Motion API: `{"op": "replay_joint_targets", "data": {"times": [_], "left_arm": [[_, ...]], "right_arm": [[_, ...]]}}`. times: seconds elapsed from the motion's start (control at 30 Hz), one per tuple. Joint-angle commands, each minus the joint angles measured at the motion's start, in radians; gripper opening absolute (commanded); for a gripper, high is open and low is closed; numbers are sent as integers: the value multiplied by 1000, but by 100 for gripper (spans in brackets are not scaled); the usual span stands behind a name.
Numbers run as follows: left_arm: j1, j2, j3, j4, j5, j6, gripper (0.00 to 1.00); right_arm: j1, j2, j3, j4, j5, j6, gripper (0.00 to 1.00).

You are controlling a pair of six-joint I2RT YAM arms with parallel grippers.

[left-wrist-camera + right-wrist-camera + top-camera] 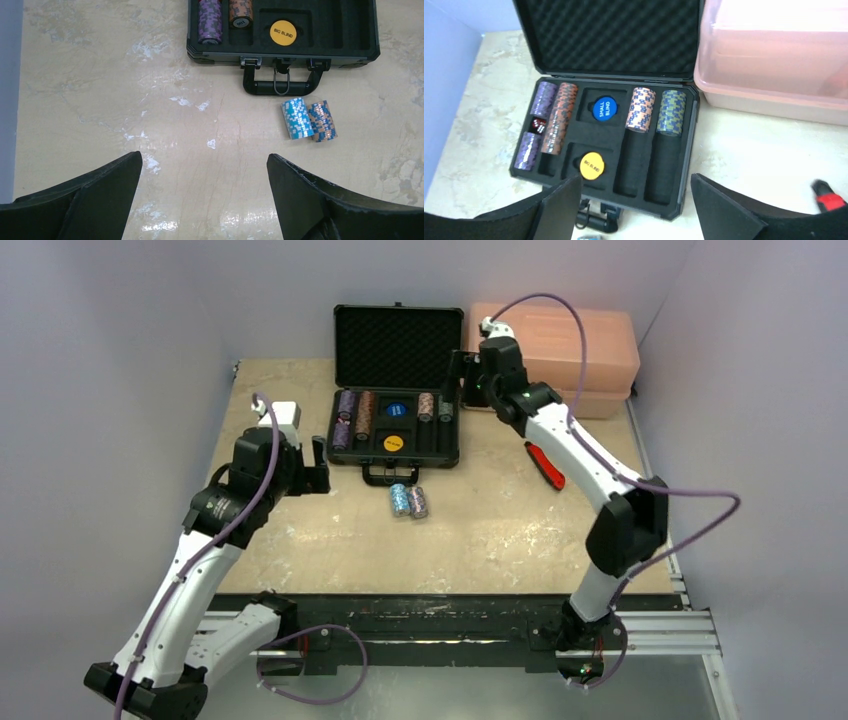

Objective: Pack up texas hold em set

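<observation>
Right now you had the packing partly done. The black case [400,462] lay open at the far middle of the table, lid up, just beside the pink toolbox [590,340]. Its two left slots held a purple stack [538,125] and an orange-and-black stack [559,117]. The two right slots each held a short stack at the far end, with bare foam nearer you. The blue disc [604,108] and the yellow disc [591,165] sat in their pockets.

Your right gripper [634,179] hung over the case's near right edge with its jaws wide apart and nothing between them. Your left gripper [202,157] hovered high over bare table to the left of the case, jaws just as wide and empty.

Two loose stacks, the blue stack [297,117] and the orange-blue stack [321,121], lay on their sides, touching, just in front of the case's handle [282,85].

I judged those two to be the next job. Because they touched, you would have needed to take one without rolling the other, pinching it end to end so the chips did not fan out. Then you would have laid it in a half-empty right slot.
</observation>
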Motion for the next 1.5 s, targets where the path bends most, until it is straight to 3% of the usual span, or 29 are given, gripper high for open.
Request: {"op": "replay_joint_targets", "data": {"times": [0.0,0.3,0.57,0.73,0.93,1.2,1.47], "left_arm": [[-3,21,22,17,38,13,97],[-8,35,26,11,76,8,97],[-29,25,23,-32,120,-4,97],[-30,-31,-43,-46,127,1,97],[-30,-45,-93,-39,126,-4,97],[-29,-47,-91,-40,89,2,97],[-28,-53,-91,-42,88,1,97]], "right_arm": [[-1,-150,-146,29,-2,0,86],[-1,-412,-379,25,-70,10,89],[47,-532,-558,40,-143,19,85],[193,-524,-639,79,-82,43,85],[355,-519,-756,240,-70,107,83],[535,-351,-680,222,13,180,84],[619,-236,-618,157,106,288,88]]}}
